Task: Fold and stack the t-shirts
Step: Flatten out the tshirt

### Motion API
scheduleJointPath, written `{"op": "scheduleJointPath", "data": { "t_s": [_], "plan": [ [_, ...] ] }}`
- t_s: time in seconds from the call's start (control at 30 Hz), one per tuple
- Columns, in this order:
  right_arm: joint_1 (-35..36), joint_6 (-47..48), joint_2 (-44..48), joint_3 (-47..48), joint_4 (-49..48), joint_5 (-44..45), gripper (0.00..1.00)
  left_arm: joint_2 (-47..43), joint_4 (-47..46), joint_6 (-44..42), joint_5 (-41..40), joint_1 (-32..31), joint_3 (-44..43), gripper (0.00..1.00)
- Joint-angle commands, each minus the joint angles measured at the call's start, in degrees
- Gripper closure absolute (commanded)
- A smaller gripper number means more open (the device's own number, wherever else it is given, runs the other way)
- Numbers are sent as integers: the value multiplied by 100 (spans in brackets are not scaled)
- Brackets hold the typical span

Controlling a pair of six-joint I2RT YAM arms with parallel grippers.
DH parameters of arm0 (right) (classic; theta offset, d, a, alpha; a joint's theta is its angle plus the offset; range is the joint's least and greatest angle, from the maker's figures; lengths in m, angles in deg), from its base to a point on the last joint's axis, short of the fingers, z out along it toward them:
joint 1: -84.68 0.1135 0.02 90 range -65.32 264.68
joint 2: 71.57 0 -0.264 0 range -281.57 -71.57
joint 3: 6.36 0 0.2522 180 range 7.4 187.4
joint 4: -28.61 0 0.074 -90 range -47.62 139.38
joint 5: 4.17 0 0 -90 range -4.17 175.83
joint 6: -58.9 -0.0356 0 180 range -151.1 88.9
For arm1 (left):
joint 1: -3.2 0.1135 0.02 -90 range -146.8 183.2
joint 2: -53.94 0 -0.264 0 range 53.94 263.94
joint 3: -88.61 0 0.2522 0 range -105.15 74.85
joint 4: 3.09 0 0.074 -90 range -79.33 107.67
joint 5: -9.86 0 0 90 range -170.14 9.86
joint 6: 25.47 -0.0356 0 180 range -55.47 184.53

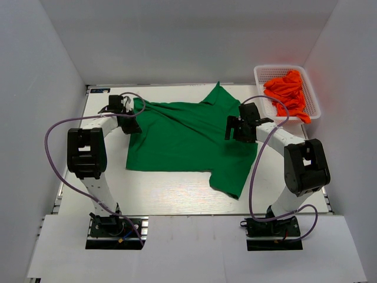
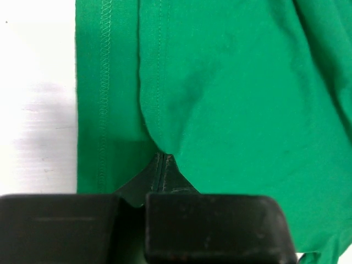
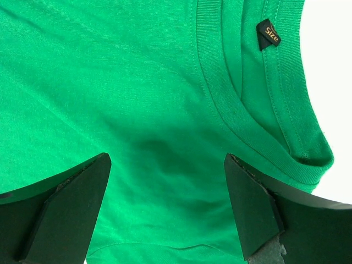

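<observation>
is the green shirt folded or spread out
Spread out: the green shirt lies open on the table, both sleeves out, bunched only where the left hand pinches its hem.

likely a robotics lab: white table (image 1: 177,191) boxed in by plain grey panels (image 1: 35,88).

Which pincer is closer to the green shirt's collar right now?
Right. The right pincer hovers open over the green t-shirt, the collar just beside it; the left pincer is shut on cloth by the hem, at the shirt's opposite end.
</observation>
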Motion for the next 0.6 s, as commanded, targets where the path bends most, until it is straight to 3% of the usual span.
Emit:
{"op": "scheduleJointPath", "data": {
  "t_s": [0.0,0.57],
  "plan": [
    [0,-3,-19,115,-3,113,11,-5,61,-55,-102,-23,-141,100],
    [-27,32,-63,36,-11,201,11,-278,62,-160,-1174,100,-439,100]
  ]
}}
